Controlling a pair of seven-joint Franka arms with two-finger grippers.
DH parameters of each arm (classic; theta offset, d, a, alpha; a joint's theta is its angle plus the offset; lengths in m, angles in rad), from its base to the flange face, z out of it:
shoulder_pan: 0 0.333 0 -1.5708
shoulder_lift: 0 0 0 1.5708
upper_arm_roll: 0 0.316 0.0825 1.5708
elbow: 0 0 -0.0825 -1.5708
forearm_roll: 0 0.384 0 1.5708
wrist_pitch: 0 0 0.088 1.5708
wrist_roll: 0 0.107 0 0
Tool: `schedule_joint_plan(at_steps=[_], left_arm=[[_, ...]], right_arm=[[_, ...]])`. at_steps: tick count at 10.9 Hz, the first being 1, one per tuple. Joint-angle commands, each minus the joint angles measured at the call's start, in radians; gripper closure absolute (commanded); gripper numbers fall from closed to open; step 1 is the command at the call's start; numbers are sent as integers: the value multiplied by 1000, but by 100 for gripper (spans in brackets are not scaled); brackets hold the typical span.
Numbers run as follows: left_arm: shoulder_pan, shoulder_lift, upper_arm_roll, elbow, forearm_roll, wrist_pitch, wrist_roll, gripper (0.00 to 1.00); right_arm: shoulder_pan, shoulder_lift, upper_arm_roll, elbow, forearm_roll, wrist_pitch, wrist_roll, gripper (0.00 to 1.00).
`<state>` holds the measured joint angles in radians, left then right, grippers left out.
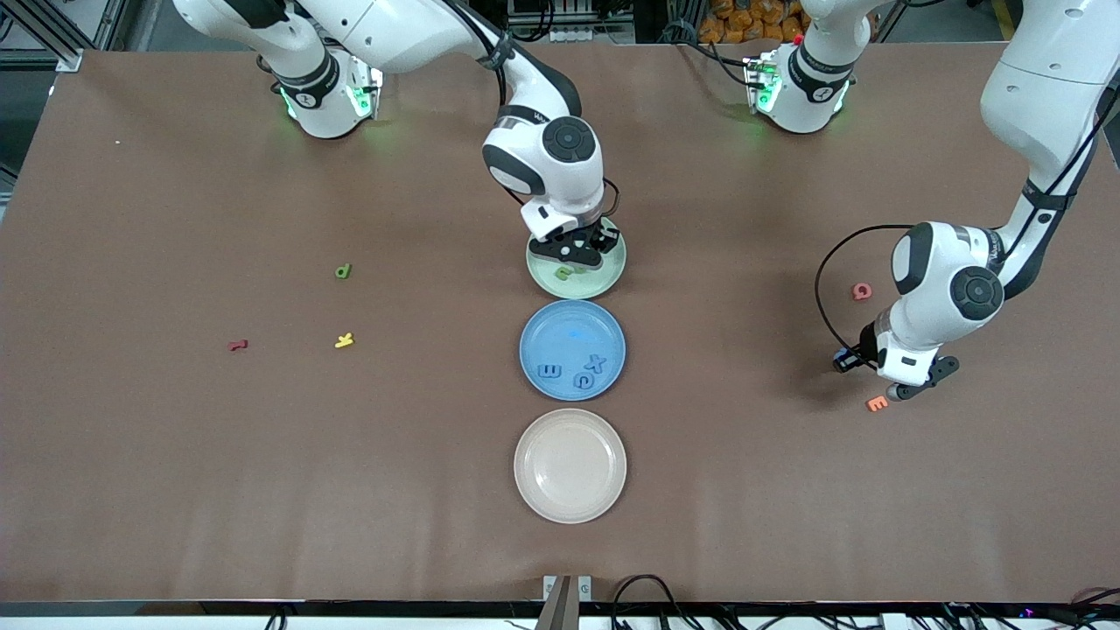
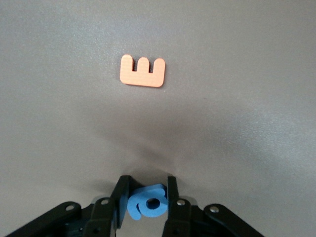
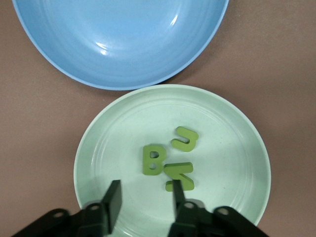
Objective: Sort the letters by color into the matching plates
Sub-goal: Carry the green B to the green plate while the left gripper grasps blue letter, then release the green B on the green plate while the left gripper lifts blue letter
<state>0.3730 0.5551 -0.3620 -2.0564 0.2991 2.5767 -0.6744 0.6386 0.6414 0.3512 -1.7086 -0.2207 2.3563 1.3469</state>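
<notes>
Brown matte table (image 1: 175, 490) fills the view, evenly lit. Metal framing (image 1: 52, 35) at 11 o'clock. Orange items (image 1: 752, 17) at 1 o'clock. Cables (image 1: 647, 604) along the 6 o'clock edge.

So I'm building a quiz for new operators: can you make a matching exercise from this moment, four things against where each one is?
Things:
1. blue letter
2. orange E
3. green B
4. yellow letter

Places:
A. lying in the pale green plate, under the right end effector
B. on the bare table toward the right arm's end
C. between the fingers of the left end effector
D. on the table just beside the left end effector

Pairs: 1-C, 2-D, 3-A, 4-B
</notes>
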Motion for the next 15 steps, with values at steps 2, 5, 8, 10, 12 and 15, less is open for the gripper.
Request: schedule_joint_plan(at_steps=[2,5,8,10,12,15], left_arm=[[4,-17,-12,22,29,-25,3,100],[-2,-23,-43,93,12,-117,-7,100],[-22,-21,-49,114,12,-125,-33,100],[-64,-8,-49,148,11,-125,-85,100],[-112,23,-49,191,11,-125,-164,100],[-181,23,-51,220,5,-125,-278,100]], right_arm=[[0,12,6,55,-51,-93,23,21],[-32,-15,8,64,-52,-181,9,15],[-130,-119,11,-23,-42,-216,-52,13],[-184,-192,11,-121,-39,-212,-126,11],[-238,-262,11,-227,-39,-207,-138,9],[-327,-364,11,-382,-37,-160,-291,7]])
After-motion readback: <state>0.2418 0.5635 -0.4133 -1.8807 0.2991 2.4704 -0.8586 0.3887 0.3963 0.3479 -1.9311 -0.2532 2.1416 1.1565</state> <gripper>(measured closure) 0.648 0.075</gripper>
